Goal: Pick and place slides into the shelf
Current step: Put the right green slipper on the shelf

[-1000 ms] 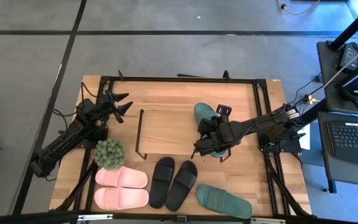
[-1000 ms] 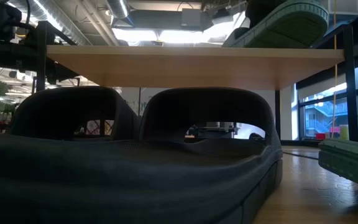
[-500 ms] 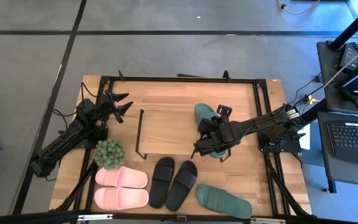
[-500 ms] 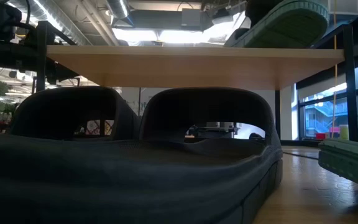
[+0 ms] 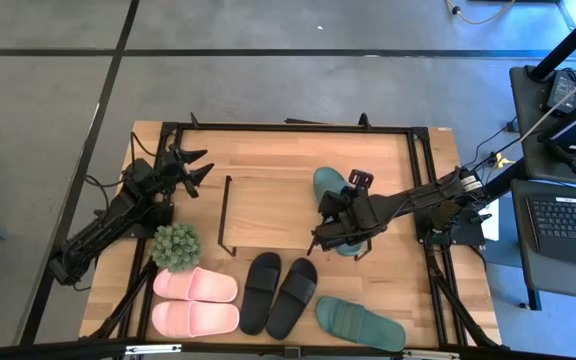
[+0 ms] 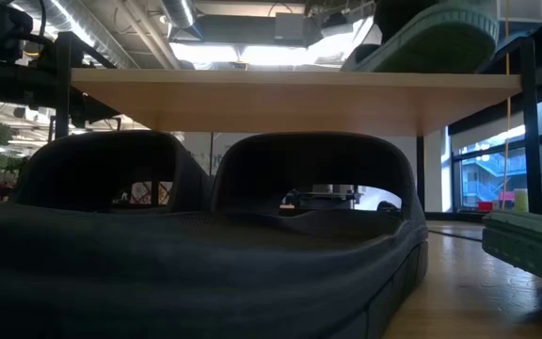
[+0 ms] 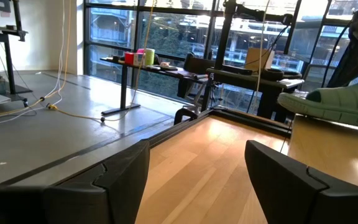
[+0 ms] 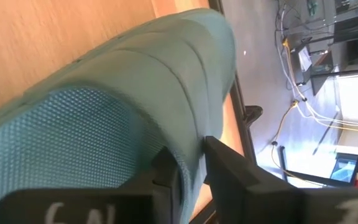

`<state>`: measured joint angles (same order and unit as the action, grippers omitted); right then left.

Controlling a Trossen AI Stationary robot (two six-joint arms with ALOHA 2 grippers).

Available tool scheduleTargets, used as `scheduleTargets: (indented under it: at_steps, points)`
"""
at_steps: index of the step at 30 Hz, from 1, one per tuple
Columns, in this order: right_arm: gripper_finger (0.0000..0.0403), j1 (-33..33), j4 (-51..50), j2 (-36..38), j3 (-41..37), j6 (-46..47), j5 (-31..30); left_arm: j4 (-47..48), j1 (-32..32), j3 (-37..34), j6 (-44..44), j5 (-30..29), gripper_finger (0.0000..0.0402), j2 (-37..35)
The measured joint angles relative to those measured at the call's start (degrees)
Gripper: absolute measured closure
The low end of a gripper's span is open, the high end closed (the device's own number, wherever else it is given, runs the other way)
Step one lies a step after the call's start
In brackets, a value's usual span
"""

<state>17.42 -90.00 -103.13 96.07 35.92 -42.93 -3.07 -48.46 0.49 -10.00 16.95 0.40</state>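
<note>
Right tool [image 5: 330, 232] pinching 1 green foam slide [image 5: 330, 186] atop the light wooden shelf [image 5: 268, 210]; left tool [image 5: 194, 166] spread, hovering beside the tabletop's [image 5: 388, 170] edge.

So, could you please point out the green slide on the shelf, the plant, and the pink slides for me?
Green slide on the shelf [image 5: 326, 181]: high view, on its uncovered end.
Plant [image 5: 176, 246]: high view, middle of the foliage.
Pink slides [image 5: 196, 302]: high view, between the pair's straps, on the upper slide's edge.
</note>
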Motion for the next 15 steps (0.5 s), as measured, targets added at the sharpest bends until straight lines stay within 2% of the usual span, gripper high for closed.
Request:
scheduleTargets:
  at_steps: [15]
  points:
    - [0.0262, -3.6, 0.0, 0.0, 0.0, 7.3, 7.7, 0.0, 0.0, 0.0, 0.0, 0.0, 0.0147, 0.0]
